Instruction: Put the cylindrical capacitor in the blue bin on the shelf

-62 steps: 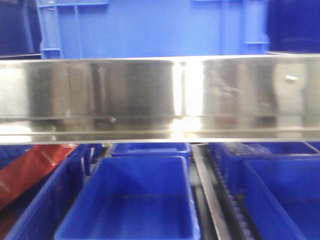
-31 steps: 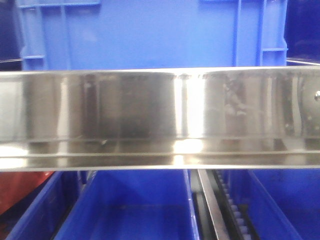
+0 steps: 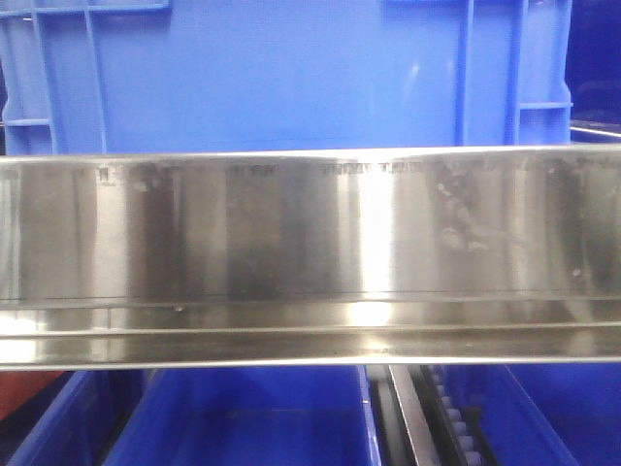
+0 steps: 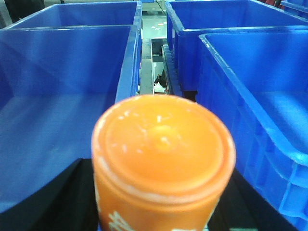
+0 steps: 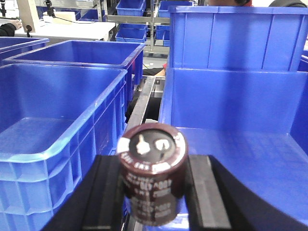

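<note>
Shelf (image 3: 310,252) with shiny steel front rail, blue bins (image 5: 231,106) on its levels, left hand (image 4: 161,211) clamped on an orange cylinder (image 4: 163,154), right hand (image 5: 155,197) clamped on the cylindrical capacitor (image 5: 153,163), held before the gap between two bins

Left gripper (image 4: 161,211): dark fingers (image 4: 53,207) closed on either side of an orange cylinder (image 4: 163,144).
Right gripper (image 5: 154,192): black fingers (image 5: 108,192) clamped on the capacitor (image 5: 153,159).

a white surface (image 5: 72,30) at eleven o'clock; far grey racking (image 5: 126,19) holding blue crates (image 5: 131,7) at twelve.
</note>
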Tool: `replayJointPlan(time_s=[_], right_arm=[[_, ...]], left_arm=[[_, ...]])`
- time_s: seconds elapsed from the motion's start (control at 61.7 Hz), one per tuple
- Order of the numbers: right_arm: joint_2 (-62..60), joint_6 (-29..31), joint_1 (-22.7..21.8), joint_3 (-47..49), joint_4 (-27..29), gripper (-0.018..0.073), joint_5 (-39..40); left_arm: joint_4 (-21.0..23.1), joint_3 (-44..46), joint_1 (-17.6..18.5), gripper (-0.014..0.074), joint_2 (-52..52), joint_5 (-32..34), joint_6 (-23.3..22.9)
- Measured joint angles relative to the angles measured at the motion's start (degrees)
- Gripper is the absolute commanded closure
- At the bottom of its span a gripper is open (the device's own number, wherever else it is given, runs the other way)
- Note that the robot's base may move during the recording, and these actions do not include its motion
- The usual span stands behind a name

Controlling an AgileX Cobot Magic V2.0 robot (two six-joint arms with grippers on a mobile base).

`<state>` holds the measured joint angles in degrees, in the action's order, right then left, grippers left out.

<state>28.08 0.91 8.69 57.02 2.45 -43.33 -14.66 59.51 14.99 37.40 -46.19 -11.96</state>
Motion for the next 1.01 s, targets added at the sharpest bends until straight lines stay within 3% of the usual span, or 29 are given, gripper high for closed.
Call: replayJointPlan(time_s=[0.762, 1.005], right_arm=[[0.0, 0.0, 0.0, 0.0, 0.0, 0.0712, 0.0], [0.0, 0.0, 0.0, 0.0, 0.0, 0.0712, 0.0]], left_arm=[[0.0, 0.0, 0.0, 0.0707, 0.0, 0.0, 0.0], [0.2, 0.0, 0.0, 0.0707, 0.0, 3.2, 0.0]])
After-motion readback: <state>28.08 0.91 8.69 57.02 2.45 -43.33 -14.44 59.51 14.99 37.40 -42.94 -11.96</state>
